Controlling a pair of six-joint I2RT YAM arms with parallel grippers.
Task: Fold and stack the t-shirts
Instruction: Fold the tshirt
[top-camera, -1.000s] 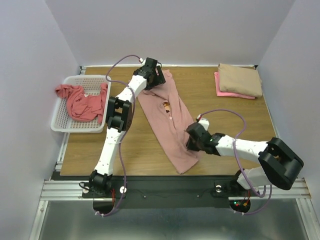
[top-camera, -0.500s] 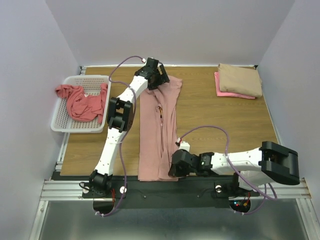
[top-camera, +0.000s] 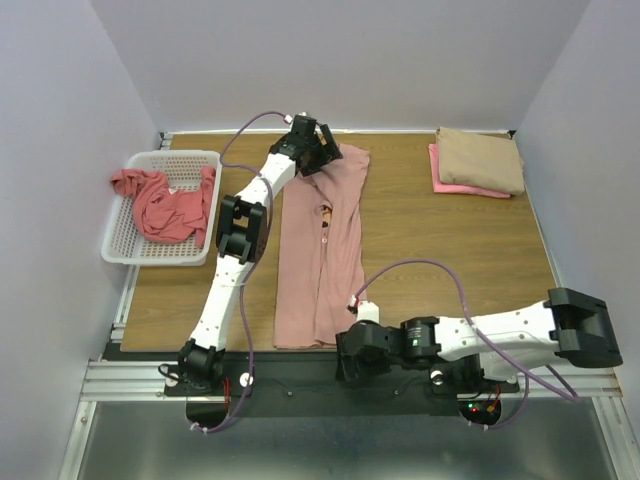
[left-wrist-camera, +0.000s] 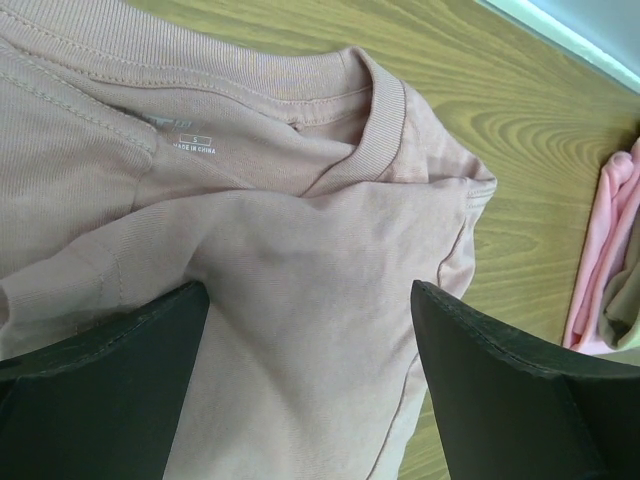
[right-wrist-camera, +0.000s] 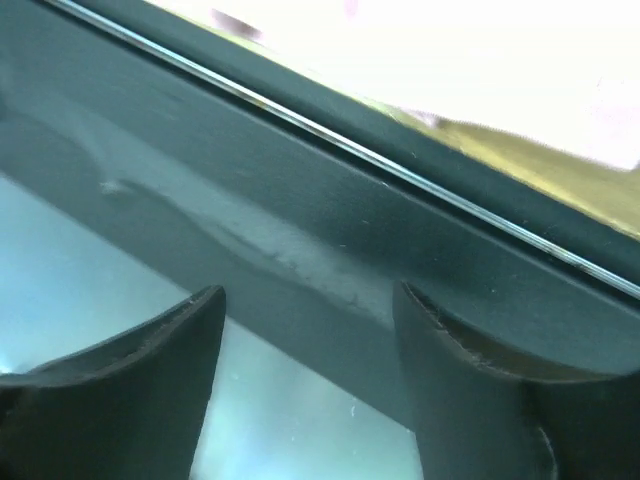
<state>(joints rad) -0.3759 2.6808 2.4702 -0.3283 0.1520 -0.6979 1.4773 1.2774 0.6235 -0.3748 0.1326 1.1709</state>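
Pulled back off the hem (top-camera: 300, 342), right tool (top-camera: 350, 358) hangs empty, jaws apart, past the worktop (top-camera: 450, 250) edge; left tool (top-camera: 325, 150) gapes over the collar label (left-wrist-camera: 195, 148) only its wrist view shows — four tees: dusty-pink tee (top-camera: 300, 280) mid-worktop, coral-red tee (top-camera: 165, 205) in basket (top-camera: 120, 250), tan tee (top-camera: 482, 158) on bright pink tee (top-camera: 450, 183).

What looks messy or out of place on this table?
The coral-red t-shirt lies crumpled in the white basket, part of it draped over the left rim. In the far-right stack, the tan t-shirt sits askew, so the bright pink t-shirt peeks out beneath. The dusty-pink t-shirt lies laid out; nothing looks damaged.
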